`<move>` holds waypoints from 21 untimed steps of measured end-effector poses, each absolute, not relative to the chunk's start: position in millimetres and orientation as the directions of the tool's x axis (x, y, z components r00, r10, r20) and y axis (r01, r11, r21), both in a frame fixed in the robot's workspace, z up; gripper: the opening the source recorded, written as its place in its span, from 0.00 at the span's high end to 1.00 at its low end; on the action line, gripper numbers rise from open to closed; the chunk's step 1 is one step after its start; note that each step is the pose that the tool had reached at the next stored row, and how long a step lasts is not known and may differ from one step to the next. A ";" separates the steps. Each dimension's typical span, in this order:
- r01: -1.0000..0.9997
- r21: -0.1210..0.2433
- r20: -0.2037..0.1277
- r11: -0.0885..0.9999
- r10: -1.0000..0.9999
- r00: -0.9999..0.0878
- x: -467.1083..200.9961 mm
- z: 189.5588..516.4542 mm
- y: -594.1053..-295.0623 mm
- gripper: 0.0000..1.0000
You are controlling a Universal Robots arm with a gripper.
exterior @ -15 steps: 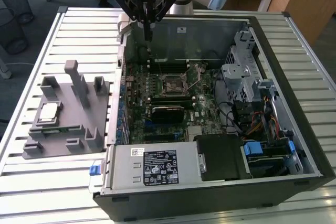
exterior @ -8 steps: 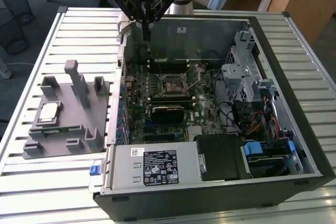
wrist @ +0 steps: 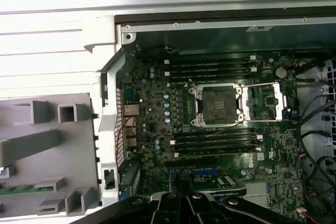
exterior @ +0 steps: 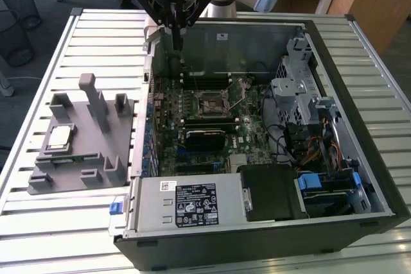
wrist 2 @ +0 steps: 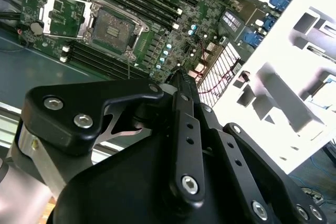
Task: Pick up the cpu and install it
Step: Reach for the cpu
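The cpu [exterior: 60, 137], a small silvery square chip, lies flat in a pocket of the grey holder [exterior: 83, 171] on the slatted table, at the exterior view's left. My gripper [exterior: 174, 42] hangs over the far left corner of the open computer case [exterior: 359, 158], well away from the cpu. Its black fingers [wrist 2: 179, 80] are shut together with nothing between them, and their tips [wrist: 181, 186] point down at the motherboard. The cpu socket [exterior: 212, 104] stands open with its metal frame [wrist: 265, 103] flipped aside; it also appears in the second wrist view [wrist 2: 113, 30] and looks bare.
Empty black memory slots [wrist: 212, 66] run along both sides of the socket. A power supply [exterior: 189, 203], drive cage [exterior: 292, 94] and cables [exterior: 314, 145] crowd the case's near and right sides. The grey holder has upright posts [exterior: 96, 104]. A green memory stick [wrist: 26, 188] lies in it.
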State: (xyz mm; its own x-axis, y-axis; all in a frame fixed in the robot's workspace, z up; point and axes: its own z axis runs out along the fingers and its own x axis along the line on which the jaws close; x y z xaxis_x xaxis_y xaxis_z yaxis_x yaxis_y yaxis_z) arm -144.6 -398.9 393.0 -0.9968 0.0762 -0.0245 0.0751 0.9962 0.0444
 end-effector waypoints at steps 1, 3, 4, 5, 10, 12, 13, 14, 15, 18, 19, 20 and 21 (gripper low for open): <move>0.075 0.044 -0.024 0.996 0.076 -0.997 -145.1 392.9 -398.9 0.89; 0.075 0.044 -0.024 0.996 0.076 -0.997 -146.0 392.9 -399.0 0.89; 0.075 0.044 -0.024 0.996 0.076 -0.997 -146.7 392.8 -399.0 0.89; 0.075 0.044 -0.024 0.996 0.076 -0.997 -147.4 392.8 -399.0 0.89; 0.075 0.044 -0.024 0.996 0.076 -0.997 -151.6 392.7 -398.9 0.89; 0.075 0.044 -0.024 0.996 0.076 -0.997 -154.0 392.6 -398.9 0.89; 0.075 0.044 -0.024 0.996 0.076 -0.997 -155.3 392.6 -398.9 0.89; 0.075 0.044 -0.024 0.996 0.076 -0.997 -156.6 392.6 -398.9 0.89; 0.075 0.044 -0.024 0.996 0.076 -0.997 -158.1 392.5 -398.9 0.89; 0.075 0.044 -0.024 0.996 0.076 -0.997 -163.2 392.5 -398.9 0.89; 0.075 0.044 -0.024 0.996 0.076 -0.997 -165.2 392.5 -399.0 0.89; 0.075 0.044 -0.024 0.996 0.076 -0.997 -167.5 392.4 -398.9 0.89; 0.075 0.044 -0.024 0.996 0.076 -0.997 -169.9 392.4 -398.9 0.89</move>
